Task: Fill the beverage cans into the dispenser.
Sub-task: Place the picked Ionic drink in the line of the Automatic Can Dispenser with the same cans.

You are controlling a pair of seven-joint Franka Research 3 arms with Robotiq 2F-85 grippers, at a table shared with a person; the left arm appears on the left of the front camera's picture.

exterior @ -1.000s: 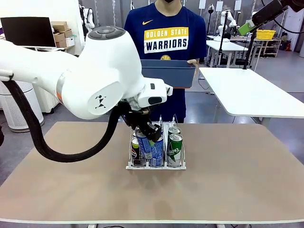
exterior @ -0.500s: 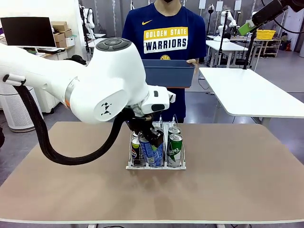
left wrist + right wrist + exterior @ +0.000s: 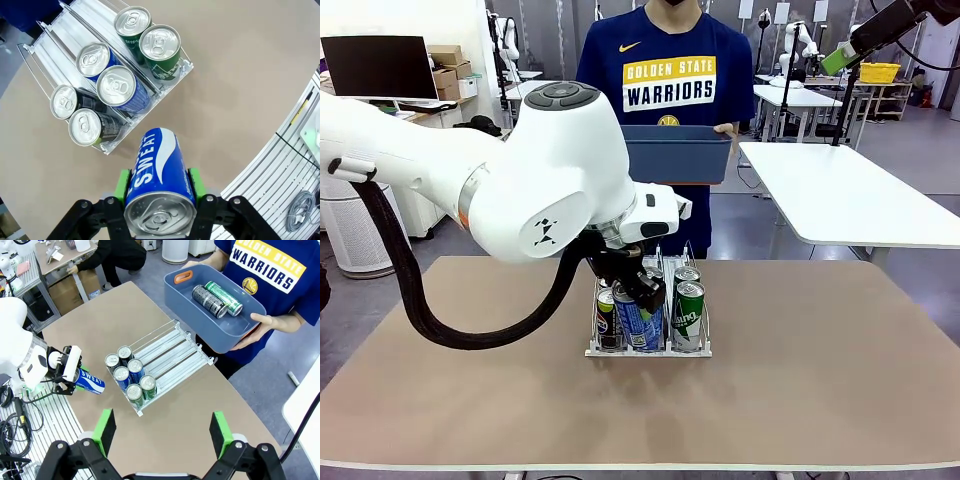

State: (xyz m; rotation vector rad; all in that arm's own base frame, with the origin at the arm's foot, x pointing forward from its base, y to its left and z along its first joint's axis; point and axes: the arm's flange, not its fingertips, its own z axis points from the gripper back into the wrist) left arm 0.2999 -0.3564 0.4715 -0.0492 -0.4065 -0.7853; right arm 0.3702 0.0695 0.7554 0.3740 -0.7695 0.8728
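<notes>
My left gripper (image 3: 159,182) is shut on a blue beverage can (image 3: 157,167), its green pads clamping both sides. The can hangs above the table just off the front end of the dispenser (image 3: 55,30), a clear rack with three lanes. Green, blue and black cans (image 3: 116,86) stand in pairs at the lanes' front. In the front view the left gripper (image 3: 642,298) and its blue can (image 3: 642,325) overlap the dispenser (image 3: 695,350). High up, my right gripper (image 3: 162,435) stands open and empty well to the right of the dispenser (image 3: 175,352) and the left gripper (image 3: 65,371).
A person at the far side holds a blue-grey bin (image 3: 172,290) with a black can (image 3: 209,301) and a green can (image 3: 223,297) lying in it. The bin (image 3: 675,155) is above the table's far edge. Bare tabletop lies either side of the rack.
The left arm has come down a little with the blue can still in its grip, mostly in the first half second. The person and the bin have stayed put.
</notes>
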